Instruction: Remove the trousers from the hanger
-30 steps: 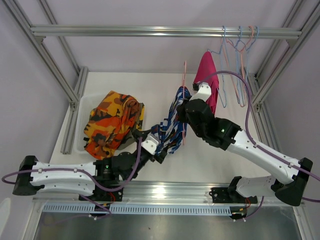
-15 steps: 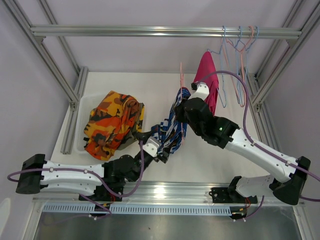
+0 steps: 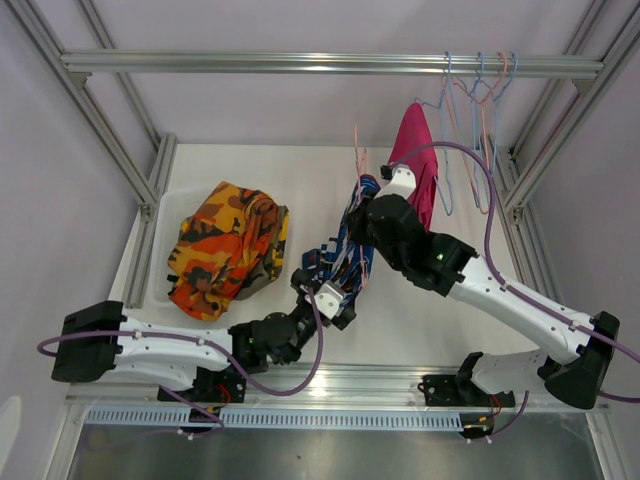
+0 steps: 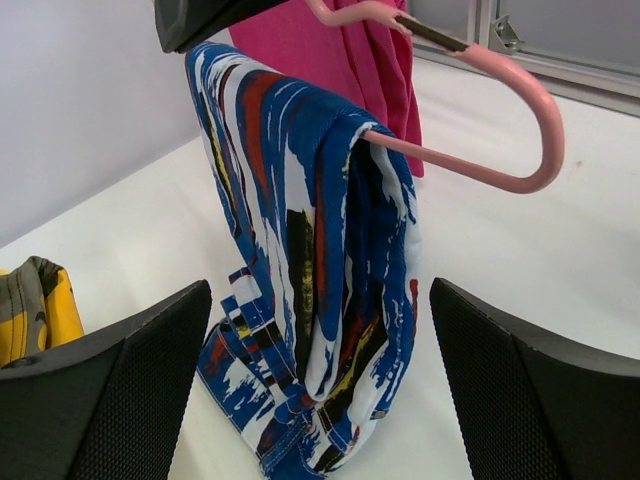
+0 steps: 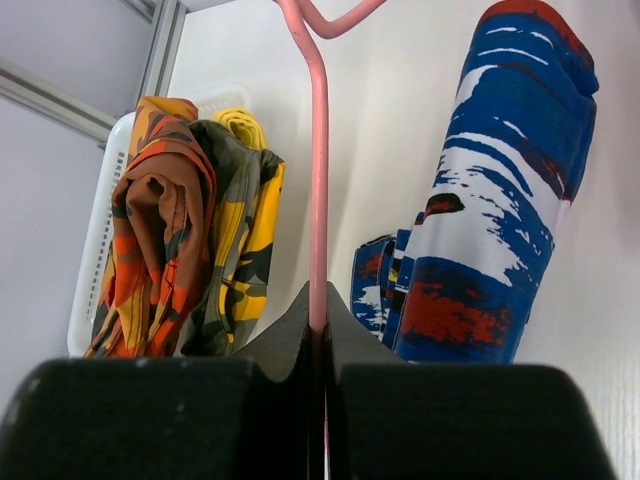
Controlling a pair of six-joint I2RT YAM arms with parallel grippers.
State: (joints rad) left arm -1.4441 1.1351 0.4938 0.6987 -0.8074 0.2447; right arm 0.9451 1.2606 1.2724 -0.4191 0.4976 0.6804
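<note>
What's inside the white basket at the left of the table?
Orange patterned trousers lie on top in the basket, with camouflage trousers beside them and a yellow pair. Anything underneath is covered.

A basket [image 3: 157, 290] sits at the left of the table [image 3: 300, 180] with a heap of trousers [image 3: 225, 245] in it. To its right, mid-table, a hanger [image 3: 358, 160] carries draped trousers [image 3: 345, 255] that reach down to the table. Farther right and back, another pair [image 3: 415, 160] hangs just left of spare hangers [image 3: 480, 95] on the far rail [image 3: 300, 63].
</note>
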